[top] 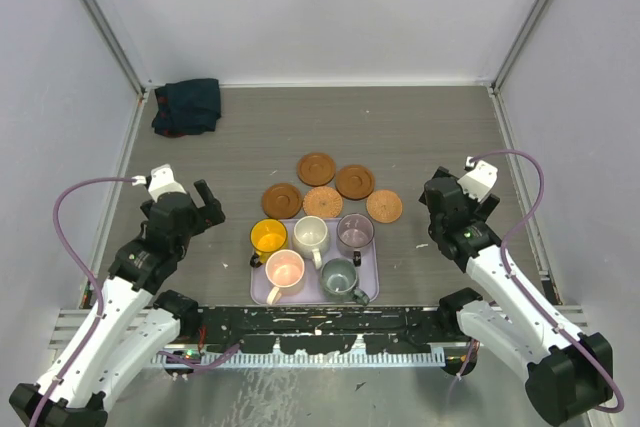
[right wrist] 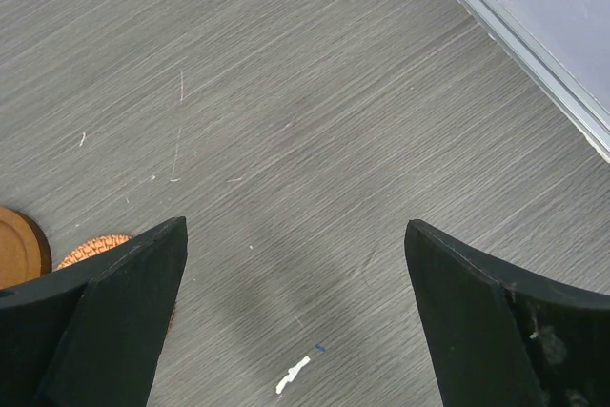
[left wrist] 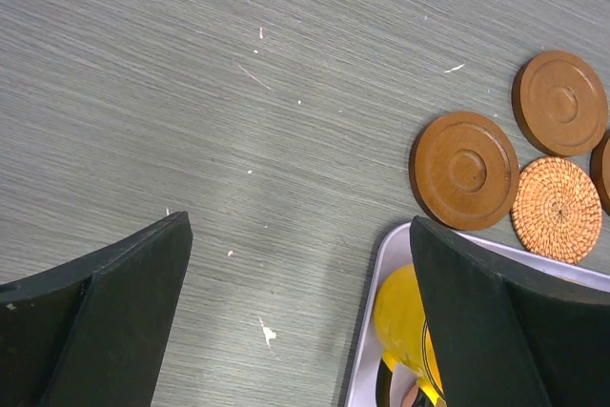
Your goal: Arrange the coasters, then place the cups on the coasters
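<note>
Several coasters lie in a loose cluster at mid-table: dark brown ones (top: 316, 168) (top: 354, 181) (top: 281, 199) and cork ones (top: 322, 202) (top: 384, 206). Just in front, several cups stand on a lilac tray (top: 257, 280): yellow (top: 268, 237), white (top: 311, 235), purple-grey (top: 355, 232), pink (top: 285, 270), grey-green (top: 339, 275). My left gripper (top: 203, 203) (left wrist: 298, 226) hangs open over bare table left of the tray, the yellow cup (left wrist: 400, 316) beside its right finger. My right gripper (top: 440, 195) (right wrist: 294, 226) is open, right of the cluster, with a cork coaster (right wrist: 91, 250) at its left finger.
A dark crumpled cloth (top: 187, 105) lies in the back left corner. White walls with metal rails (top: 516, 137) enclose the table on three sides. A black cable strip (top: 330, 327) runs along the near edge between the arm bases.
</note>
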You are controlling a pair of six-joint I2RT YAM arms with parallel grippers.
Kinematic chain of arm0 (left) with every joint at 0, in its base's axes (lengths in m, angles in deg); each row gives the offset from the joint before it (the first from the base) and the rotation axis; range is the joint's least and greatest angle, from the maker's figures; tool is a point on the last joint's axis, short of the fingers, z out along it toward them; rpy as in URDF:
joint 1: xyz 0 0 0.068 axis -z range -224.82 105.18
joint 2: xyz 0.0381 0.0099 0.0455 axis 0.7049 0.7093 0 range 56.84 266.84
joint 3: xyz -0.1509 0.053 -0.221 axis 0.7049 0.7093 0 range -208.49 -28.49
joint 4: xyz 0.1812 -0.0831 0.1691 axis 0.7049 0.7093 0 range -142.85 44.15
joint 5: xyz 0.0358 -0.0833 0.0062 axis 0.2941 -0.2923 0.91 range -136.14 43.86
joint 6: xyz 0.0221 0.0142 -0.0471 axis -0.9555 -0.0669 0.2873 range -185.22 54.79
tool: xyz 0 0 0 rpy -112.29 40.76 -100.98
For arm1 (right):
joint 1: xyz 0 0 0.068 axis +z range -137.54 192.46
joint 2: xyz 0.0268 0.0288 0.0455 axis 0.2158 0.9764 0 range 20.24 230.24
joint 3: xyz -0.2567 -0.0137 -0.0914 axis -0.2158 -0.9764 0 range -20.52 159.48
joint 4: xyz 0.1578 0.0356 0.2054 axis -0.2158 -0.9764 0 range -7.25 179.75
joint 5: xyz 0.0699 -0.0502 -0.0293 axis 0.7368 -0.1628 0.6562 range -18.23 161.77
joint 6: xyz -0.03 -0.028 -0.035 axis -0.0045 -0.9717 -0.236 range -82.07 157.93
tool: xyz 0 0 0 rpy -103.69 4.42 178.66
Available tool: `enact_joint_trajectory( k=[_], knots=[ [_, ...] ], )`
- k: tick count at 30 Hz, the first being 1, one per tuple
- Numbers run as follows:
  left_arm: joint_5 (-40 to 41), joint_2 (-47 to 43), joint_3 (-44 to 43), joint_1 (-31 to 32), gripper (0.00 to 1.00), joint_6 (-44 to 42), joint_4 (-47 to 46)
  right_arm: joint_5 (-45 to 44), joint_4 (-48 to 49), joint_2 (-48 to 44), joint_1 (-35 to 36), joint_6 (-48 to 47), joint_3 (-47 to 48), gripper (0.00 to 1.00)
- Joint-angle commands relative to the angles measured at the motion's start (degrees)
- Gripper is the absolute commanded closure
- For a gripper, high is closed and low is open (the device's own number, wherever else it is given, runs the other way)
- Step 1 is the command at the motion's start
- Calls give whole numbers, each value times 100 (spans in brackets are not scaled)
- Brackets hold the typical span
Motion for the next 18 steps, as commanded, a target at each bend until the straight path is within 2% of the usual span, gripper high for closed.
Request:
enact_joint_trajectory(
  k=[1, 18],
  knots=[
    [117, 8, -16, -22, 2, 1, -255, -237, 112, -53, 22, 76, 156, 0],
    [180, 28, -41, -21, 2, 83, -210, -176, 133, 75, 24, 55, 198, 0]
  ],
)
